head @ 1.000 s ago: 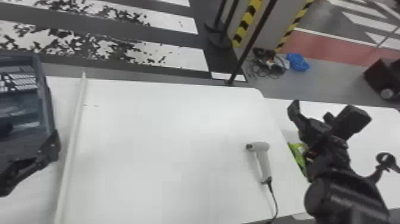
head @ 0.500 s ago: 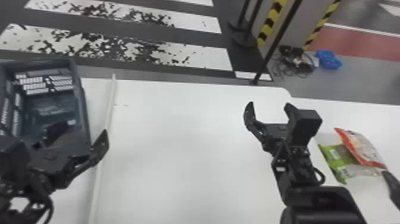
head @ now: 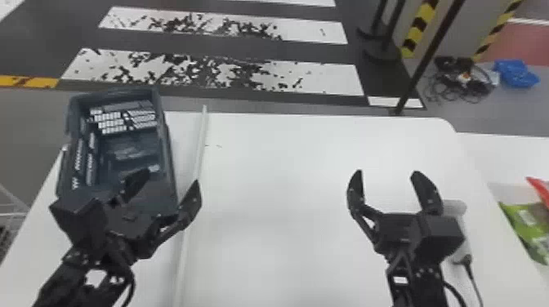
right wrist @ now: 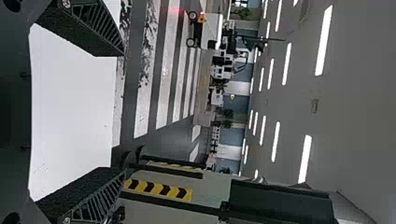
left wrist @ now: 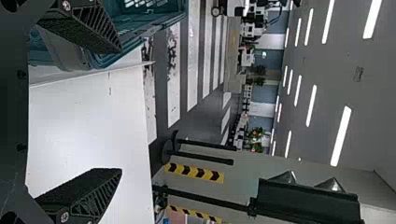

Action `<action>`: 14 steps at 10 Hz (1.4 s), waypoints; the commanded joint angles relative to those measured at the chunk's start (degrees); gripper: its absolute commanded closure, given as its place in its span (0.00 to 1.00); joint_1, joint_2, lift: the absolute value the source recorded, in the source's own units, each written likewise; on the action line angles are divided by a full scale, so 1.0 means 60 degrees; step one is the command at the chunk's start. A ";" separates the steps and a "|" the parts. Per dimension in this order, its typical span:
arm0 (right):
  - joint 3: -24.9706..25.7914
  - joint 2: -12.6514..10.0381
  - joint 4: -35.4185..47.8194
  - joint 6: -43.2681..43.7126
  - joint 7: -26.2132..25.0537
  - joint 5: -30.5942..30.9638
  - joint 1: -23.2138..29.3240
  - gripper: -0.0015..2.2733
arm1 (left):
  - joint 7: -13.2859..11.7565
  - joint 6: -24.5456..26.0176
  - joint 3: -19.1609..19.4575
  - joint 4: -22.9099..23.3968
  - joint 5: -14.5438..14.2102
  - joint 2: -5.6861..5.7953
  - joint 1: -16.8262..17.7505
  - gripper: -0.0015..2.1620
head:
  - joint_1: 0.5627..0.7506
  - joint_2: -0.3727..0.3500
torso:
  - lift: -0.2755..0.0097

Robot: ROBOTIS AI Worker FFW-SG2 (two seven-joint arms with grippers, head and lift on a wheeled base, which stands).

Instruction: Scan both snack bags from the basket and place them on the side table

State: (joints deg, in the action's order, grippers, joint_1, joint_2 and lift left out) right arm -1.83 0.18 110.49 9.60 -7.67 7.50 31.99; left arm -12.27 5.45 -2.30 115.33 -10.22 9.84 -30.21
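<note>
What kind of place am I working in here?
Probably an indoor demo hall or test floor: striped crosswalk markings on the floor, yellow-black hazard strips, and rows of ceiling lights.

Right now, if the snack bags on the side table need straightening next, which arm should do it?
Probably the right one: the right gripper is open, empty and nearer the green bag and red bag. The left gripper is over by the basket.
</note>
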 commanded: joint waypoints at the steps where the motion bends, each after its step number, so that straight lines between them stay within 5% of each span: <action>1: -0.0032 -0.0038 -0.0076 0.0134 -0.0010 -0.0064 0.0088 0.02 | 0.0067 -0.0035 -0.0027 0.0012 0.0034 0.0059 -0.0077 0.04 | 0.70 0.41 | 0.70; 5: 0.0100 -0.0038 -0.0281 0.0105 -0.0113 -0.0210 0.0088 0.02 | 0.0126 -0.0123 0.0046 -0.0061 -0.0054 0.0235 -0.0033 0.04 | 0.70 0.42 | 0.70; 14: 0.0071 -0.0038 -0.0164 0.0574 -0.0113 -0.0313 0.0293 0.02 | 0.0199 -0.0182 0.0002 0.0085 -0.0010 0.0250 -0.0150 0.05 | 0.70 0.41 | 0.70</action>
State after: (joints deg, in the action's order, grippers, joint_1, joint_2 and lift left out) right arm -1.40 0.18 109.46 13.01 -8.35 5.62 33.59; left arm -11.07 4.36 -2.27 115.83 -10.28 11.34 -31.15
